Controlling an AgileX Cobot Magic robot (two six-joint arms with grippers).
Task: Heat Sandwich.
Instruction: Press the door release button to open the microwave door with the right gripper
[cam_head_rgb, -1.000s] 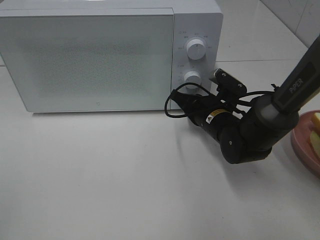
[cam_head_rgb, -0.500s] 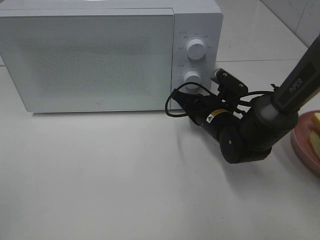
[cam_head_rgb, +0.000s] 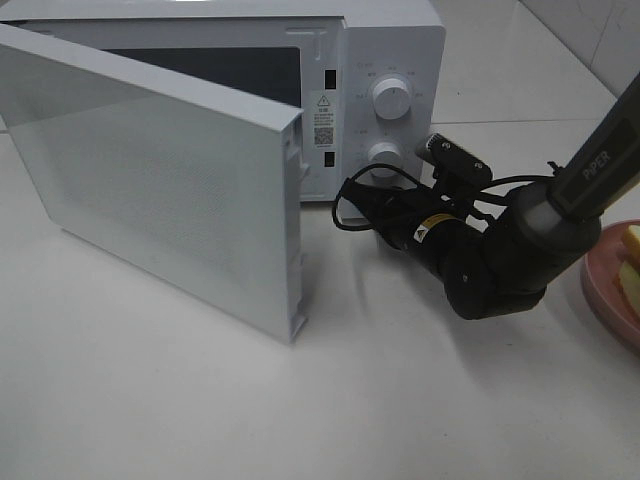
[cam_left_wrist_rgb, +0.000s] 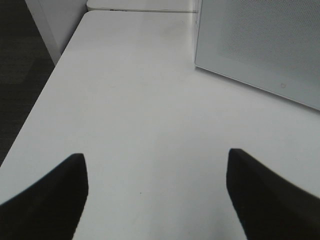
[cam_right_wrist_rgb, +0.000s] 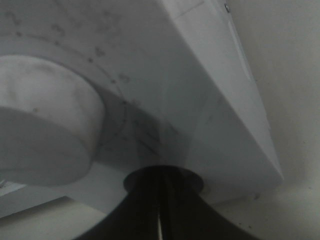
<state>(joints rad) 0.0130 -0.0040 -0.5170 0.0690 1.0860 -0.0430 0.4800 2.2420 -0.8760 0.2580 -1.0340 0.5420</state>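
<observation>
The white microwave stands at the back with its door swung open toward the front left; the dark cavity shows behind it. My right gripper is shut and empty, its tip against the control panel just below the lower knob. In the right wrist view the shut fingertips touch the panel under that knob. The sandwich lies on a pink plate at the right edge, partly cut off. My left gripper is open over bare table; the exterior view does not show it.
The upper knob sits above the lower one. The open door's free edge juts out over the table close to my right arm. The door panel also shows in the left wrist view. The table's left edge drops to dark floor.
The microwave door was closed in both earlier frames and has now swung open toward the front left. My right arm has barely moved.
</observation>
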